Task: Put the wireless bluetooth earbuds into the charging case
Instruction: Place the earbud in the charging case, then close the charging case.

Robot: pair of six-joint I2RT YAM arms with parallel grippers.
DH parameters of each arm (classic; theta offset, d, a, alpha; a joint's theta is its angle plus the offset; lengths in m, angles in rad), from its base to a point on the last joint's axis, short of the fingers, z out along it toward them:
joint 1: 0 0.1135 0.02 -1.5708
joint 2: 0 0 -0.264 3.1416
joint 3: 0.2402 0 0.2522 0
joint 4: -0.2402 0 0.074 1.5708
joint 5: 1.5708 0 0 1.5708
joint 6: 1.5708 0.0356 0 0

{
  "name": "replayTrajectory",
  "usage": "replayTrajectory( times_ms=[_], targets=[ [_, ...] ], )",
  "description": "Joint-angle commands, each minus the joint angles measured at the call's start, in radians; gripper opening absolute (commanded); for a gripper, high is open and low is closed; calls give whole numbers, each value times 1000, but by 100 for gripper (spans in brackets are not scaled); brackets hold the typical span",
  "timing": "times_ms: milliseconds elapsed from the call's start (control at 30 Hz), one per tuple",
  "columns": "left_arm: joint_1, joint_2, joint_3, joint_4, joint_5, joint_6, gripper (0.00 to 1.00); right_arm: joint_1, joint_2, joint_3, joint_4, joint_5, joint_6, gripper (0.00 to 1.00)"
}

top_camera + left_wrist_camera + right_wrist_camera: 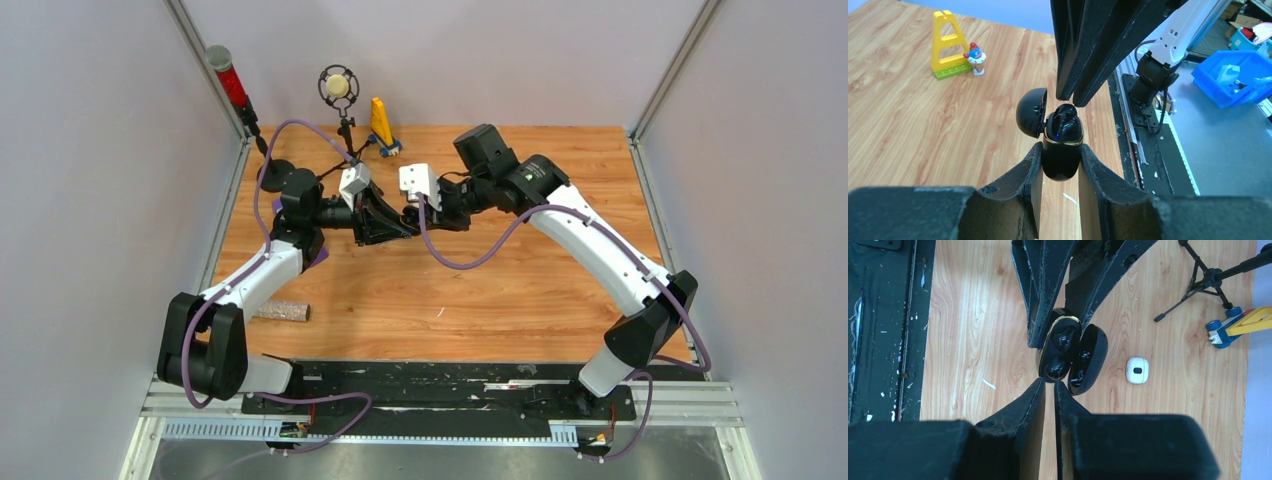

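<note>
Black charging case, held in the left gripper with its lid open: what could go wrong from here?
1. The left gripper clamps only the lower body of the black charging case. The shut right gripper sits right at the case's mouth, so a hard push could tilt the case or slip it out of the grip.
2. The open lid stands close beside the right gripper's tips, so a sideways move might knock it or snap it shut.

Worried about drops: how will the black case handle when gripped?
Probably slippery: the black case is glossy and rounded where the left hand pinches it. Likely rigid: no visible give under that squeeze. Set down, it may tip toward its open lid.
</note>
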Motion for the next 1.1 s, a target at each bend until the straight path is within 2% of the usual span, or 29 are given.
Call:
replayTrajectory(
  times_ms=[0,100,200,433,567,733,1067],
  targets=[
    [-4,-26,37,11,22,15,0,2,-21,85,14,-8,17,14],
    [-4,-24,38,12,29,14,0,-24,-29,176,6,-21,51,15],
    [-4,-21,38,15,33,9,0,-71,-33,236,71,-16,137,16],
    [-4,-16,37,49,38,-21,0,-104,-26,44,320,128,261,17],
    [-4,-13,37,58,36,-25,0,-104,-17,-33,385,80,308,17],
    [-4,-6,38,69,31,-35,0,-99,-16,-68,387,4,325,17],
    [-4,2,41,71,14,-35,0,-78,-79,-76,237,-171,273,17]
  ],
)
